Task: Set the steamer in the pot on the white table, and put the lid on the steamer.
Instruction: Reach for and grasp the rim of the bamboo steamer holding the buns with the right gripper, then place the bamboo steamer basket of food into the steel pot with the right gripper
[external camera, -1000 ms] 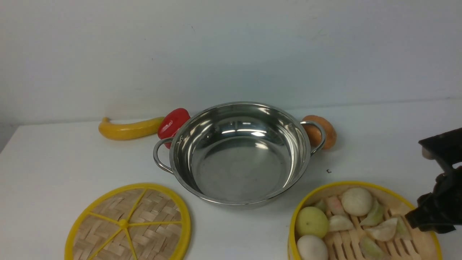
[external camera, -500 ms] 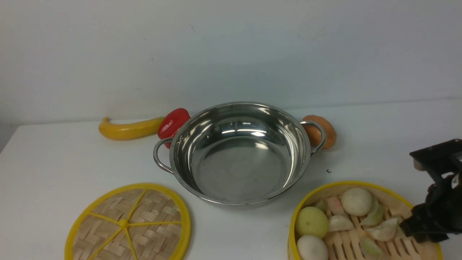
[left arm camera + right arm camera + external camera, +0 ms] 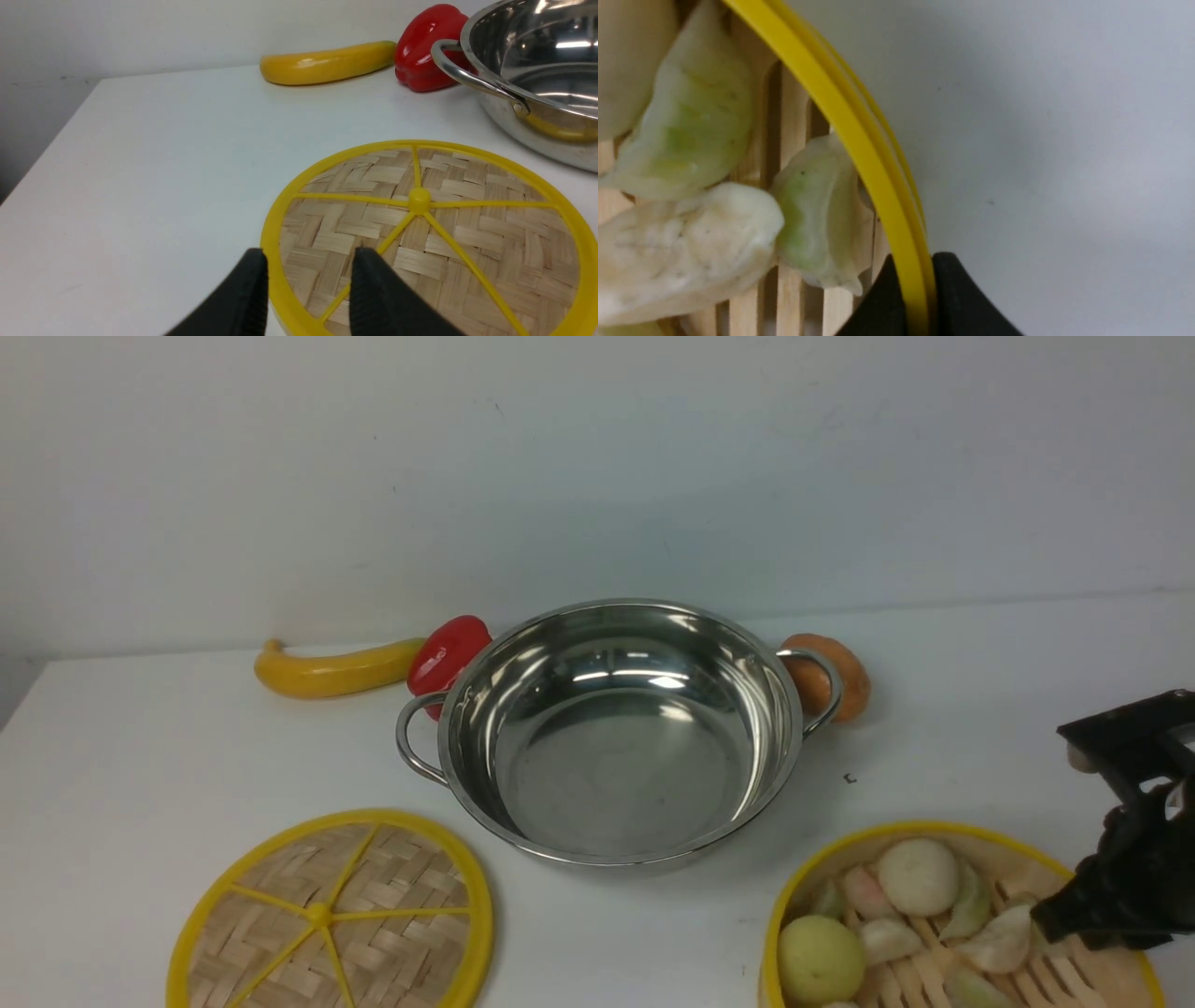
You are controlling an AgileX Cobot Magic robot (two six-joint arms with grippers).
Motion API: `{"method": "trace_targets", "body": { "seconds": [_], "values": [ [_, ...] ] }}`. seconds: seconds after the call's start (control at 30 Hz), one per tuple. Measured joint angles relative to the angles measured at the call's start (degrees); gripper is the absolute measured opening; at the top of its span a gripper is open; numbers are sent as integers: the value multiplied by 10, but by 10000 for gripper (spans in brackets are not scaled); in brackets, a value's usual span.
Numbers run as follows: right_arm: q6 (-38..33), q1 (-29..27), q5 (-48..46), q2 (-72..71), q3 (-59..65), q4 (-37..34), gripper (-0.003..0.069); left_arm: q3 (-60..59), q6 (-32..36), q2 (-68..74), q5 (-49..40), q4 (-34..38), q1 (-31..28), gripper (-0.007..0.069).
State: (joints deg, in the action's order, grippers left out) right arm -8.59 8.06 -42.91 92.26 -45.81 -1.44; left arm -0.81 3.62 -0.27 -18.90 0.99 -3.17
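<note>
Yellow steamer (image 3: 882,186) rim pinched by right gripper (image 3: 920,280); left gripper (image 3: 306,275) parted above the table, short of the lid (image 3: 420,205)

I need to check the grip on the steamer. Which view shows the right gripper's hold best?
The right wrist view: the right gripper pinches the steamer by its yellow rim, one finger inside, one outside. The front view shows it side-on at the steamer's right edge, with the contact hidden. The left wrist view shows neither.

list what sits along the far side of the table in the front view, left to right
yellow banana → red bell pepper → steel pot → orange-brown round item
</note>
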Motion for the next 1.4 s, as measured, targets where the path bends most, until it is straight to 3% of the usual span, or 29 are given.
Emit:
{"method": "trace_targets", "body": {
  "seconds": [0.73, 0.97, 1.4],
  "values": [
    [-25, 1, -201, 3, -232, -21, 69, 0, 0, 0, 0, 0, 0, 242],
    [-63, 2, -245, 4, -312, -98, 69, 0, 0, 0, 0, 0, 0, 242],
    [-62, 76, -289, 121, -526, -127, 69, 0, 0, 0, 0, 0, 0, 242]
  ]
}}
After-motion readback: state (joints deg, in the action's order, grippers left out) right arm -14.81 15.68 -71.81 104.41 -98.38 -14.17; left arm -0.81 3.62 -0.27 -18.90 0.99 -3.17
